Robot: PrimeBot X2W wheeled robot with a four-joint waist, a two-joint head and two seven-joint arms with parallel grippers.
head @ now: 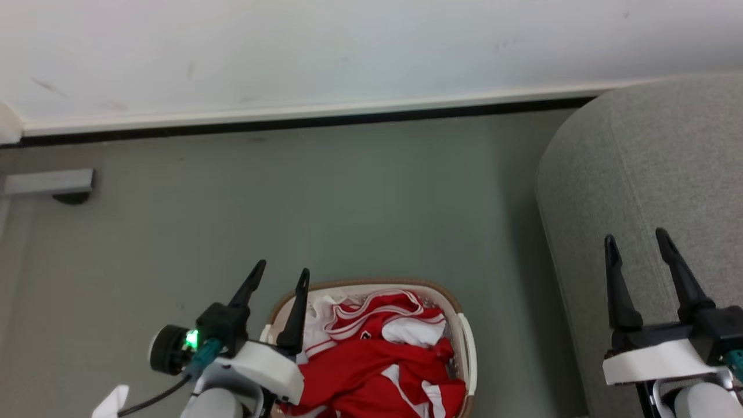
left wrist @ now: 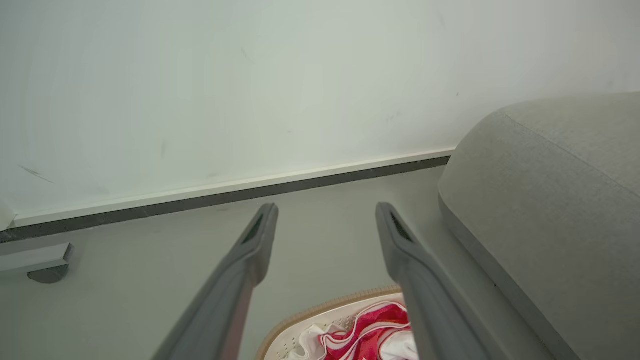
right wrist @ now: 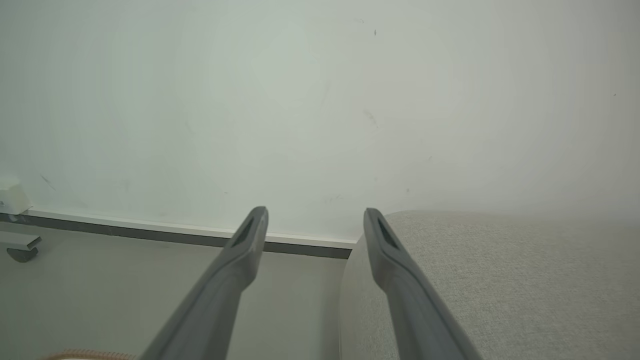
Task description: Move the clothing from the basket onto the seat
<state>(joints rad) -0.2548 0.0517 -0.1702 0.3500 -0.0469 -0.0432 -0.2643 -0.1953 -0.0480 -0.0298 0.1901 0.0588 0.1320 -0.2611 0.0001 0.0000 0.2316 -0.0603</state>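
Note:
Red clothing (head: 383, 360) with white stripes is heaped in the cream basket (head: 468, 348), which stands on the floor at the bottom centre of the head view. The left wrist view catches the basket's brown rim (left wrist: 320, 311) and some of the red clothing (left wrist: 367, 332) low between the fingers. My left gripper (head: 282, 271) hangs open above the basket's left side, with nothing between its fingers. The grey sofa (head: 650, 174) fills the right side. My right gripper (head: 635, 238) is open over the sofa's front part, holding nothing; the right wrist view shows the sofa (right wrist: 500, 280) under its right finger.
A white wall with a dark skirting strip (head: 302, 122) runs along the back. A grey bracket or furniture foot (head: 52, 184) sits on the floor at far left. Grey-green floor (head: 348, 209) stretches between the basket, the wall and the sofa.

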